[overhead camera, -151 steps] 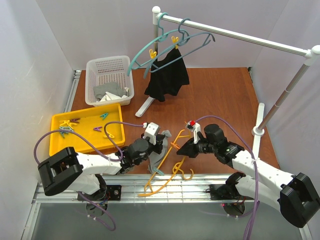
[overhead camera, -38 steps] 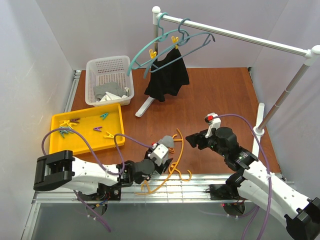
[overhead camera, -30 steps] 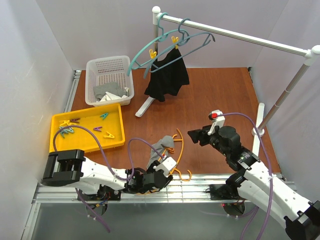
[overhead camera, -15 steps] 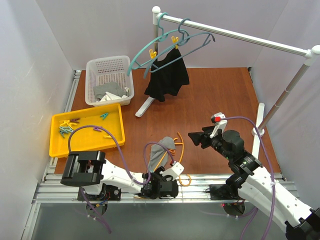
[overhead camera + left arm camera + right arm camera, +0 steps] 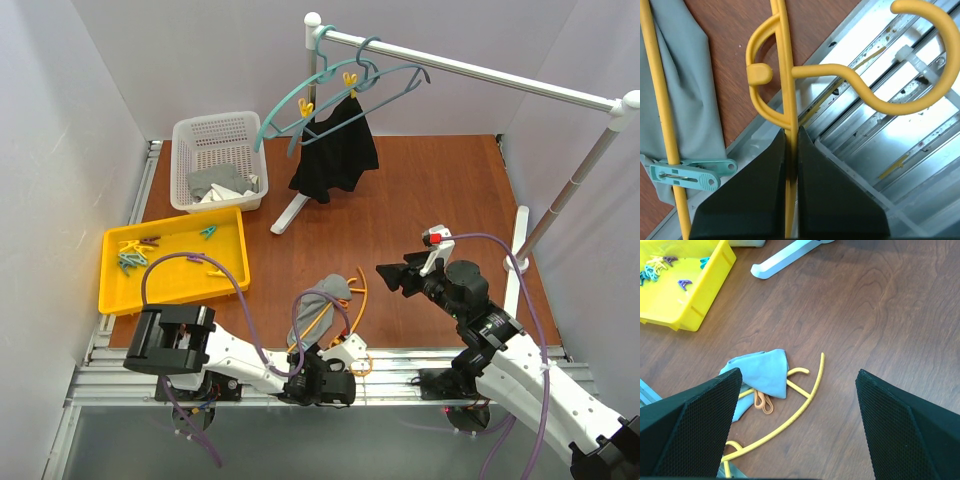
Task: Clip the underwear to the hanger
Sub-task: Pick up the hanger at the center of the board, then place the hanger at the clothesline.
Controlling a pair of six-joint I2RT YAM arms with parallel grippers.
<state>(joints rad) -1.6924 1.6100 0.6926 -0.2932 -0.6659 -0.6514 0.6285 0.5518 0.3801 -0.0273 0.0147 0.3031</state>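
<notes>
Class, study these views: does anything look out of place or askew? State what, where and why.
The yellow hanger lies flat at the near edge of the table, its hook overhanging the metal rail, not on the rack. The left gripper is shut on its bar. The grey underwear lies bunched against it.

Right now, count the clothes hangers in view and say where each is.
3. The teal hanger and the grey-blue hanger hang on the rail at the back; the yellow-orange hanger lies at the near edge of the table, touching the grey underwear. None appears hidden.
</notes>
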